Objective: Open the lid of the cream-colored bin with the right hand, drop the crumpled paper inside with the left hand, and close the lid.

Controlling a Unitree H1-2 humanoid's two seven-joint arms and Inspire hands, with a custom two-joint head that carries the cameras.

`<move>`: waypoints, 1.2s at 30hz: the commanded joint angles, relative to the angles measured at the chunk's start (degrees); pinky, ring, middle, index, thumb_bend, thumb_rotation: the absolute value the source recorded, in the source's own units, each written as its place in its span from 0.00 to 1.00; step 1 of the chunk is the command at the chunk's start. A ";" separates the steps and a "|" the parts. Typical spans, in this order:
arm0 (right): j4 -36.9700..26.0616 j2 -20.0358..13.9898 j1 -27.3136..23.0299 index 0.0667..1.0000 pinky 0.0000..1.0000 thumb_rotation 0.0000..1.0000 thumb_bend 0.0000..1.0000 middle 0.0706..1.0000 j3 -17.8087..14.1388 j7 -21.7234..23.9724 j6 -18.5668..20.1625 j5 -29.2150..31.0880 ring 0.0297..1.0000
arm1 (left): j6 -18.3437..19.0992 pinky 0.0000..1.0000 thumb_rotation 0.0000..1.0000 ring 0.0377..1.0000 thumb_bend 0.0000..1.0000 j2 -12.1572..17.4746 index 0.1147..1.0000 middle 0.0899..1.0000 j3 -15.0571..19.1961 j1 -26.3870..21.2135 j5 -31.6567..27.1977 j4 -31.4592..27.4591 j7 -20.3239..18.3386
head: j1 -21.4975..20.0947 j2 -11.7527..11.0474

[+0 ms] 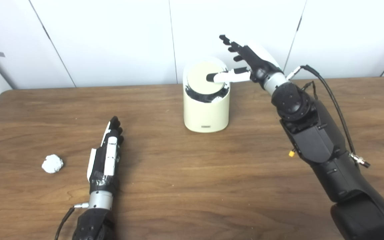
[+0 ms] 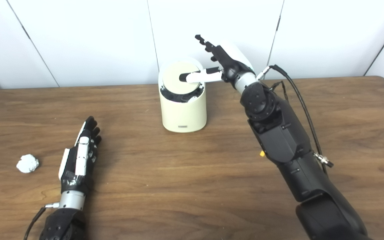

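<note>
The cream-colored bin (image 1: 206, 110) stands at the back middle of the table. Its round lid (image 1: 202, 75) is shut, with a shiny dark rim showing along its front edge. My right hand (image 1: 245, 63) is open just right of the bin's top; its thumb lies across the lid and its fingers (image 1: 233, 46) spread upward behind. The crumpled white paper (image 1: 52, 163) lies on the table at the near left. My left hand (image 1: 107, 153) rests open on its side on the table, a short way right of the paper and holding nothing.
The brown wooden table (image 1: 192, 186) spans the view, backed by a white panelled wall (image 1: 112, 40). My right forearm (image 1: 315, 140) with its black cable (image 1: 332, 96) crosses the table's right side.
</note>
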 commanded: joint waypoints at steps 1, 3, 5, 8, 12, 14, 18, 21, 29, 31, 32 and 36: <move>-0.28 -0.11 -3.63 0.94 0.82 0.47 0.80 0.93 0.12 -1.08 -2.66 -1.07 0.92 | -0.49 1.00 0.86 1.00 0.36 -1.11 1.00 1.00 -0.78 0.98 -0.24 0.58 -0.27 | 0.22 0.44; 0.39 0.03 -3.85 0.94 0.82 0.47 0.81 0.93 0.30 -1.00 -3.25 -1.34 0.92 | -0.41 1.00 0.85 1.00 0.36 -1.31 1.00 0.99 -0.86 0.93 -0.24 0.58 -0.26 | 0.45 0.36; 1.16 0.25 -4.06 0.95 0.82 0.48 0.82 0.93 0.17 -0.89 -4.01 -0.94 0.92 | -0.58 1.00 0.85 1.00 0.36 -1.46 1.00 0.99 -0.92 0.82 0.05 0.80 -0.15 | 0.56 0.59; 2.20 0.35 -4.48 0.95 0.82 0.51 0.84 0.93 0.58 -0.97 -4.81 -1.46 0.92 | -0.59 1.00 0.87 1.00 0.36 -1.73 1.00 0.99 -1.04 0.65 0.44 1.07 0.08 | 1.04 0.64; 3.45 0.94 -4.89 0.94 0.83 0.50 0.80 0.93 0.66 -1.70 -5.71 -1.92 0.92 | -0.71 1.00 0.87 1.00 0.36 -2.19 1.00 0.99 -1.20 0.45 0.84 1.37 0.42 | 1.32 0.52; 4.03 1.13 -5.03 0.94 0.85 0.49 0.79 0.94 0.48 -1.99 -6.27 -1.85 0.93 | -0.85 1.00 0.87 1.00 0.35 -2.33 1.00 0.99 -1.39 0.44 1.23 1.46 0.56 | 1.17 0.26; 5.44 1.23 -5.37 0.94 0.87 0.48 0.77 0.94 0.20 -2.64 -7.69 -2.02 0.94 | -1.30 1.00 0.85 0.99 0.36 -2.62 0.99 0.98 -1.34 0.24 1.16 1.85 0.73 | 1.23 0.22; 5.69 0.99 -5.57 0.94 0.86 0.49 0.77 0.95 0.38 -2.49 -7.41 -2.68 0.94 | -1.38 1.00 0.84 0.99 0.36 -2.95 0.98 0.98 -1.22 0.24 0.86 1.82 0.73 | 1.41 0.85; 6.10 0.41 -5.53 0.93 0.85 0.43 0.74 0.93 0.16 -2.63 -8.71 -3.03 0.93 | -0.86 1.00 0.83 1.00 0.38 -3.08 0.97 0.98 -1.25 -0.05 1.17 1.73 0.88 | 1.59 1.21; 6.24 0.34 -5.47 0.94 0.85 0.42 0.74 0.93 0.15 -2.83 -8.98 -3.22 0.93 | -0.73 1.00 0.82 0.99 0.39 -3.14 0.97 0.97 -1.22 -0.06 1.43 1.73 1.15 | 1.20 1.57; 6.28 0.29 -5.43 0.94 0.85 0.42 0.74 0.94 0.15 -2.89 -9.06 -3.38 0.93 | -0.69 1.00 0.82 0.99 0.39 -3.13 0.96 0.97 -1.23 -0.07 1.45 1.70 1.17 | 1.20 1.57; 6.45 -0.16 -5.33 0.94 0.85 0.44 0.73 0.94 0.48 -3.10 -9.17 -4.68 0.93 | -0.54 1.00 0.82 0.99 0.39 -3.18 0.97 0.97 -1.22 -0.08 1.56 1.50 1.21 | 1.14 1.60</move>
